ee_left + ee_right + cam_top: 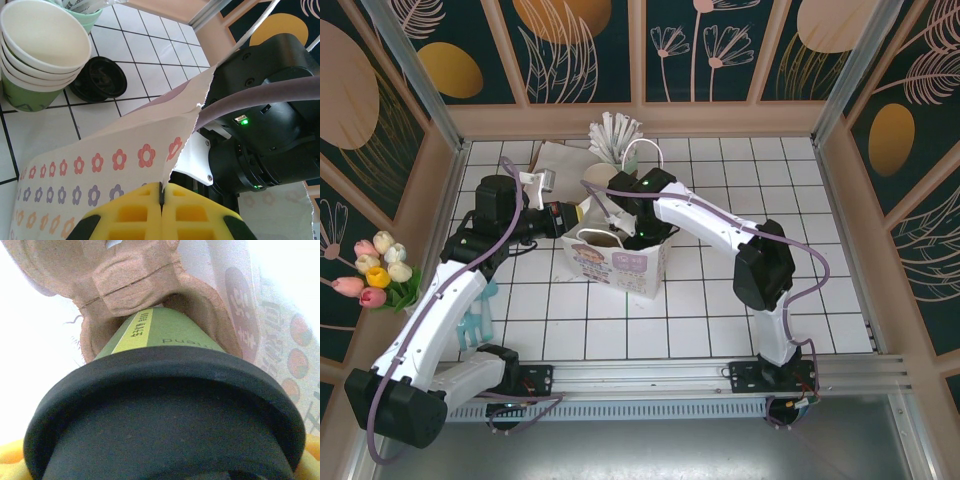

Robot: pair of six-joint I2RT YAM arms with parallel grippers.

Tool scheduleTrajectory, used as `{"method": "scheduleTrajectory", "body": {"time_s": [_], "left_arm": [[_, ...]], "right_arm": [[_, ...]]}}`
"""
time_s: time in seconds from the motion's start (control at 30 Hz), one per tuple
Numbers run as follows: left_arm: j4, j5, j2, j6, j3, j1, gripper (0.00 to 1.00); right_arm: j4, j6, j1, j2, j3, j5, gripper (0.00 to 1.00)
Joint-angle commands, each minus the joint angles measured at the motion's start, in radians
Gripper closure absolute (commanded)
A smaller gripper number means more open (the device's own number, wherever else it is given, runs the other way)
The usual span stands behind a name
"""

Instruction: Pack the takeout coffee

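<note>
The takeout coffee (167, 335), a green paper cup under a dark lid (165, 405), hangs inside the white paper bag (620, 268) on the tabletop (740, 320), its base entering a hole of the brown pulp carrier (125, 275). The right pincer (618, 228) is clamped on it near the top, yellow pads (9, 462) spread wide on either side of the lid. The left pincer (161, 197) is pressed together on the bag's ragged rim, apparently holding the mouth open. The cup is probably light and thin-walled, easily crushed, and could spill if tilted. The best hold is just below the stiff lid rim, gentle and upright.
</note>
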Motion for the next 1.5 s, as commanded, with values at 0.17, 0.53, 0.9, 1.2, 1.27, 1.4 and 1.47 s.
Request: {"method": "scheduleTrajectory", "body": {"time_s": [0.17,0.53,0.9,1.2,1.27,1.4,1.47], "left_arm": [[-0.003,0.002,-0.009,0.013,0.023,-0.003,1.00],[-0.002,0.002,-0.007,0.013,0.023,-0.002,1.00],[-0.001,0.002,-0.008,0.011,0.023,-0.002,1.00],[-0.001,0.002,-0.009,0.010,0.023,-0.002,1.00],[-0.001,0.001,-0.010,0.009,0.023,-0.003,1.00],[-0.001,0.001,-0.010,0.011,0.023,-0.003,1.00],[-0.002,0.001,-0.010,0.011,0.023,-0.003,1.00]], "right_arm": [[-0.043,0.012,-0.024,0.048,-0.008,0.023,0.73],[-0.046,0.017,-0.025,0.045,-0.014,0.026,0.73],[-0.044,0.019,-0.028,0.047,-0.016,0.032,0.73],[-0.011,0.009,-0.030,0.057,-0.017,0.016,0.73],[-0.007,0.008,-0.030,0.060,-0.018,0.011,0.73],[-0.002,0.006,-0.031,0.068,-0.033,0.014,0.73],[0.007,0.003,-0.032,0.069,-0.044,0.009,0.73]]}}
